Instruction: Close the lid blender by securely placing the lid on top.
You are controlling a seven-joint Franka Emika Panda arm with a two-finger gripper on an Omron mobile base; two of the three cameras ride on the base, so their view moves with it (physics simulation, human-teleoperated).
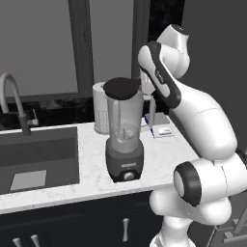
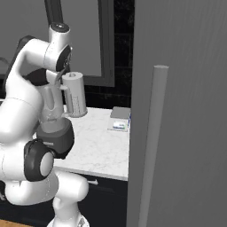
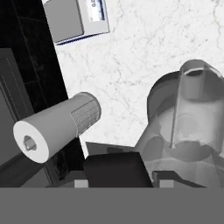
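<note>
The blender (image 1: 124,140) stands on the marble counter, a translucent grey jar on a dark base with a front knob. The black round lid (image 1: 120,88) lies across the jar's mouth, slightly tilted. My arm reaches over from the right, and the hand sits just right of the lid, behind the forearm. In the hand view the lid (image 3: 116,168) fills the space between my gripper (image 3: 123,183) fingertips, with the jar (image 3: 188,113) to its right. The gripper looks shut on the lid. In the right base view my arm hides part of the blender (image 2: 55,133).
A white paper towel roll (image 1: 100,113) stands close behind the blender, against the window. A small box (image 1: 161,131) lies on the counter to the right. A sink (image 1: 38,154) with a faucet (image 1: 12,96) is to the left. A tall grey panel (image 2: 177,111) rises at the right.
</note>
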